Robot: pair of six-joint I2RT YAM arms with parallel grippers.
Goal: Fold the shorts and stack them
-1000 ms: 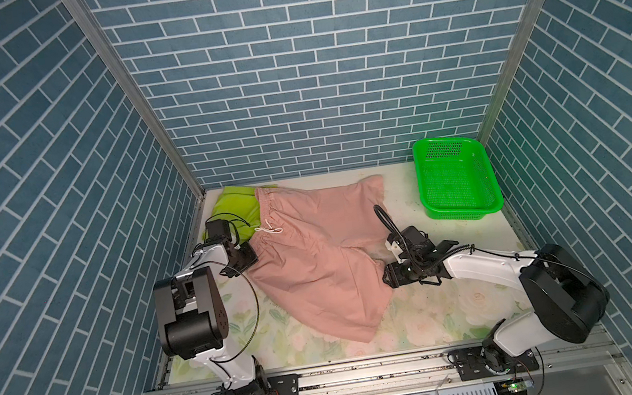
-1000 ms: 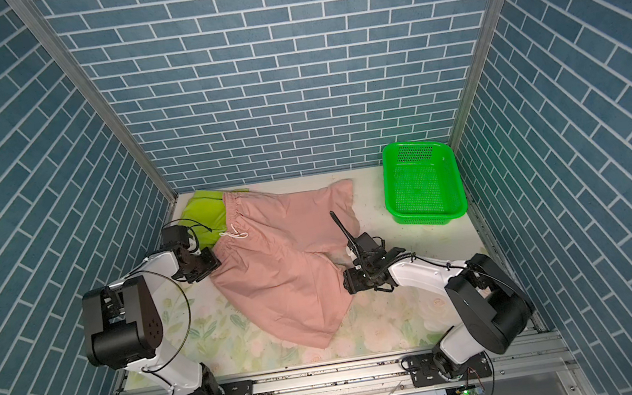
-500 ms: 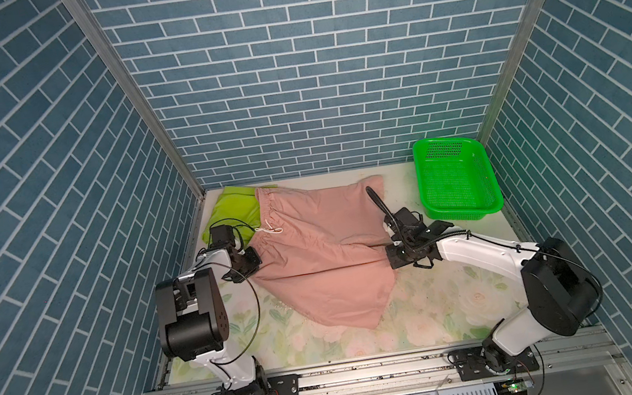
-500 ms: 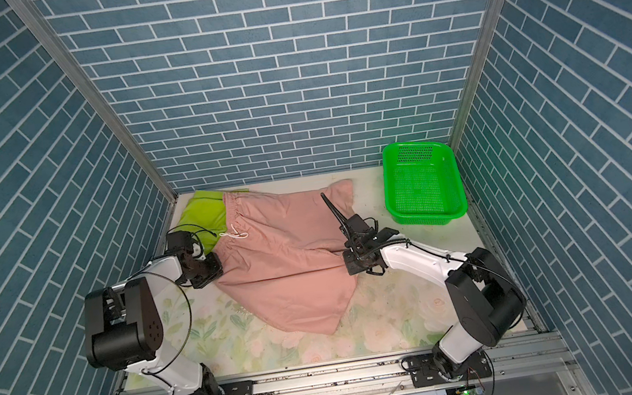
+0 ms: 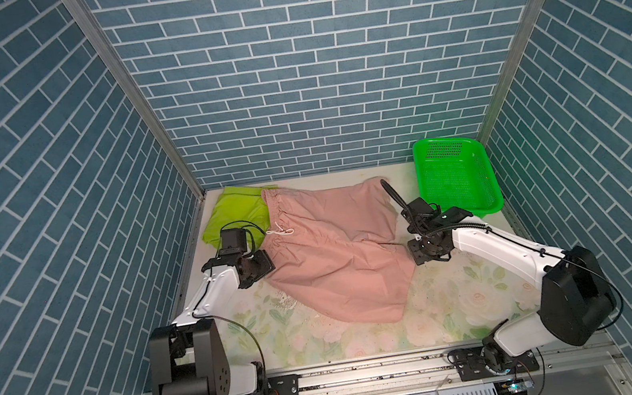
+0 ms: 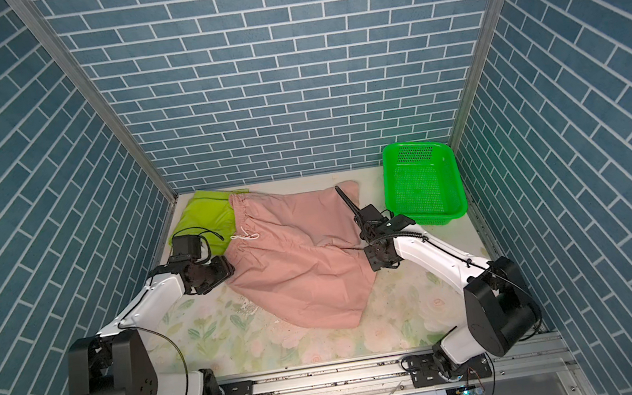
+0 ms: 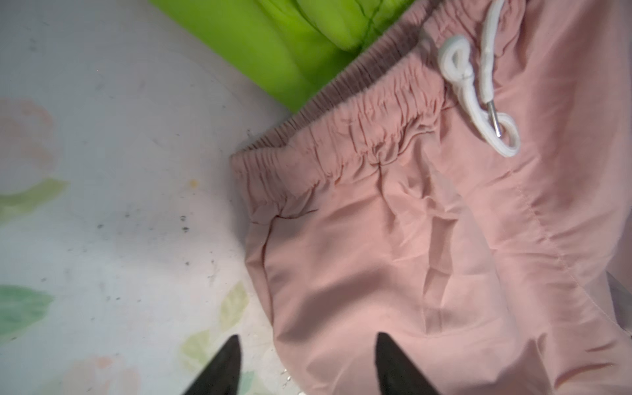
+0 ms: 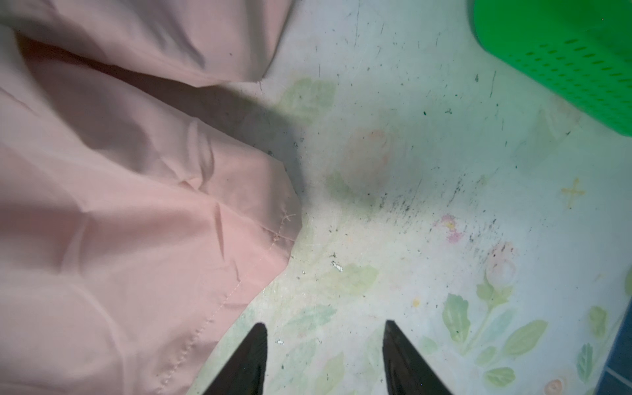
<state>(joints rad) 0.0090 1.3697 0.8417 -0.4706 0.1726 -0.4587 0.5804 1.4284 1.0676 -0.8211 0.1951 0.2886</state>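
Note:
The dusty-pink shorts [image 5: 335, 254] [image 6: 299, 268] lie spread across the middle of the table, their gathered waistband and white drawstring [image 7: 458, 78] on the left. The lime-green shorts [image 5: 236, 211] [image 6: 206, 218] lie partly under that waistband in the back left corner. My left gripper [image 7: 307, 337] [image 5: 262, 262] is open at the pink shorts' left edge, with one fingertip over the table and the other over pink fabric. My right gripper [image 8: 325, 323] [image 5: 418, 251] is open over bare table just off the pink hem [image 8: 273, 239]. Neither holds anything.
A bright green perforated plastic basket [image 5: 447, 144] [image 6: 413, 153] [image 8: 564, 51] stands at the back right, close behind the right arm. Blue brick walls close in three sides. The flowered tabletop [image 5: 467, 299] shows bare in front of the shorts.
The pink shorts' near leg was drawn toward the back and the cloth now lies more compact. Both grippers closed, then opened and let go; the right one backed off the hem.

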